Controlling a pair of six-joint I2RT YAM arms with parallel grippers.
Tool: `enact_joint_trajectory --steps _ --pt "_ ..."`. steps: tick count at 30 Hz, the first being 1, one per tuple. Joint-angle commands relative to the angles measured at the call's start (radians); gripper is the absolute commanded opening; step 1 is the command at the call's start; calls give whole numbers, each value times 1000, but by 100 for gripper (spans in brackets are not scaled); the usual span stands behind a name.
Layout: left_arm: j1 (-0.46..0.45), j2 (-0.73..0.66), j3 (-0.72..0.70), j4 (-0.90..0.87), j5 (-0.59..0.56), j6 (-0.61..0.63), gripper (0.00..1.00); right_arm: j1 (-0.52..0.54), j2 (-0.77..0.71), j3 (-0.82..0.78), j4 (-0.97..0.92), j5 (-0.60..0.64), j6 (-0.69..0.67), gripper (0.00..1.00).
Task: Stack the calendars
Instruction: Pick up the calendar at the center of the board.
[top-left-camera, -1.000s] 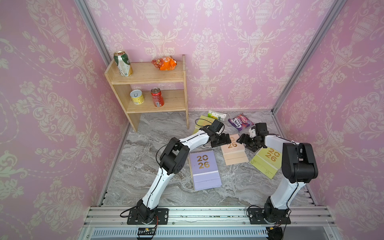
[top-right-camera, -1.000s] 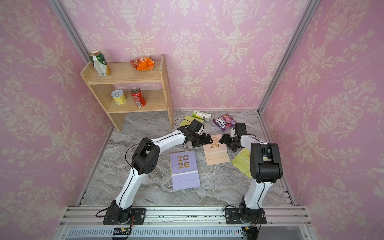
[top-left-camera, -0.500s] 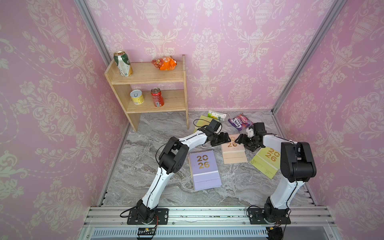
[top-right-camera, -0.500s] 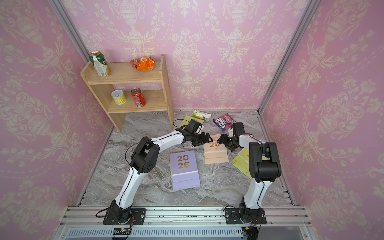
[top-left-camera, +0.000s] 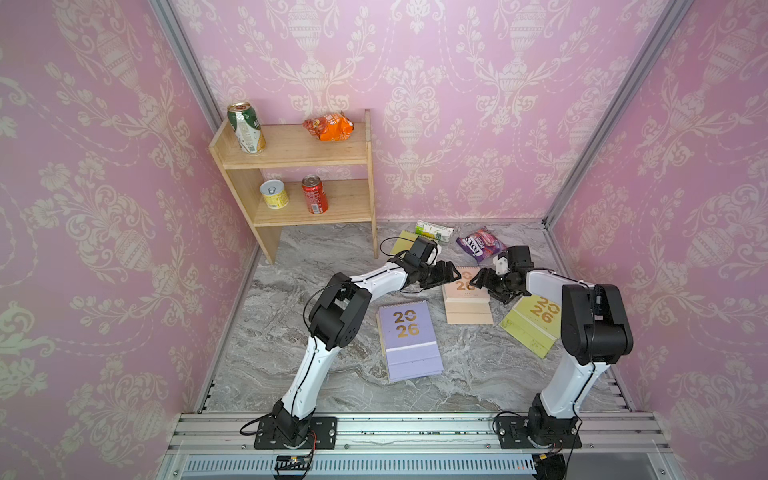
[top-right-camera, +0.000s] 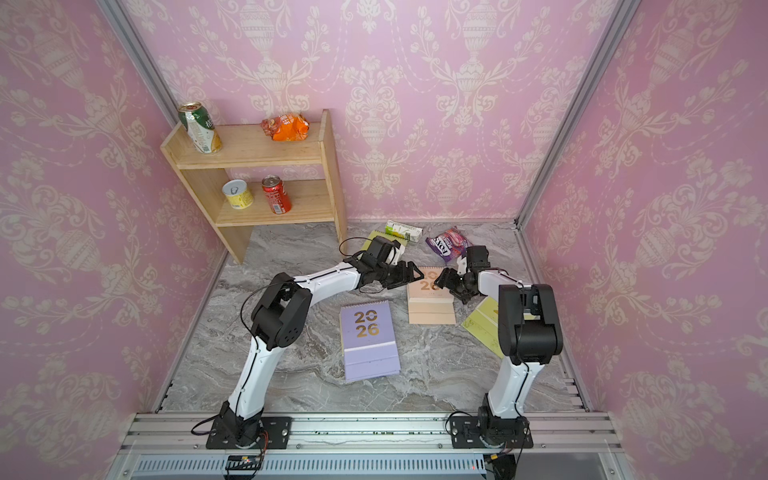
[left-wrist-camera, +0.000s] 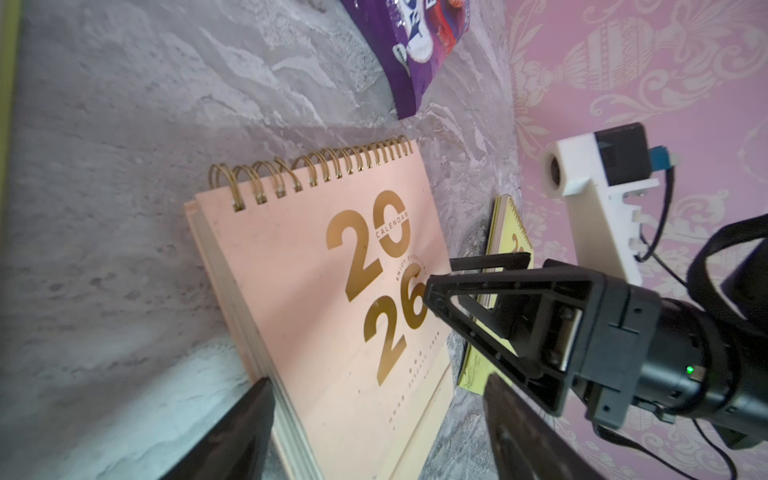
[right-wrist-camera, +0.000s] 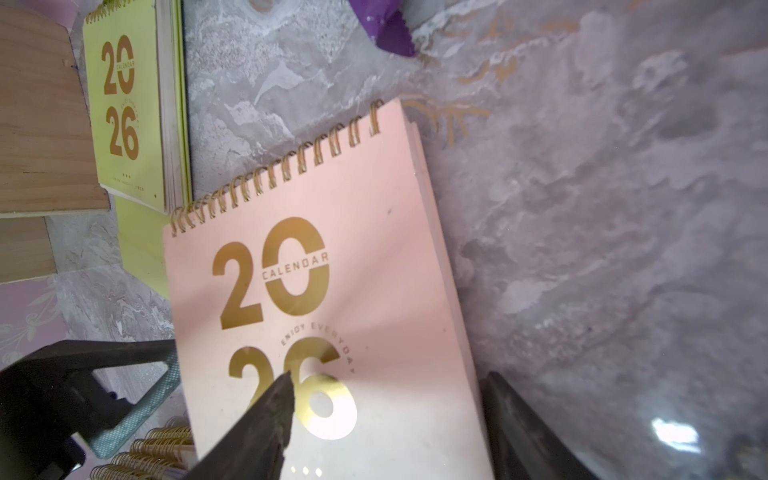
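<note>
Left wrist | peach-pink calendar (left-wrist-camera: 316, 291): gold 2026, gold spiral, flat | left hand (left-wrist-camera: 378, 380) released; right hand (left-wrist-camera: 439, 275) released

The peach calendar (top-left-camera: 467, 309), lilac calendar (top-left-camera: 409, 345) and yellow-green calendars (top-left-camera: 525, 332) lie flat.

Flat peach-pink paper calendar (left-wrist-camera: 316, 316) just in front of the black matt plastic left gripper (left-wrist-camera: 374, 411), smooth dull cover, shiny gold numbers, gold metal wire rings, rough grey stone-look tabletop (left-wrist-camera: 124, 124) underneath, glossy purple plastic snack packet (left-wrist-camera: 415, 54) further ahead
</note>
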Motion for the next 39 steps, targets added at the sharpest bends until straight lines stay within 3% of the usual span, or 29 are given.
enact_joint_trajectory --steps 1,12,17,30,39 --pt "-35 -58 -18 114 129 -24 75 29 35 -32 17 -124 34 72" --pt "-35 -58 -21 126 163 -20 65 28 43 -42 60 -168 52 69" --pt "-34 -53 -25 129 175 -24 55 28 35 -52 89 -183 59 65" --pt "-33 -56 -37 120 177 -14 2 26 -8 -72 100 -164 53 64" --pt "-5 -101 -91 145 191 18 0 -3 -57 -114 151 -192 70 66"
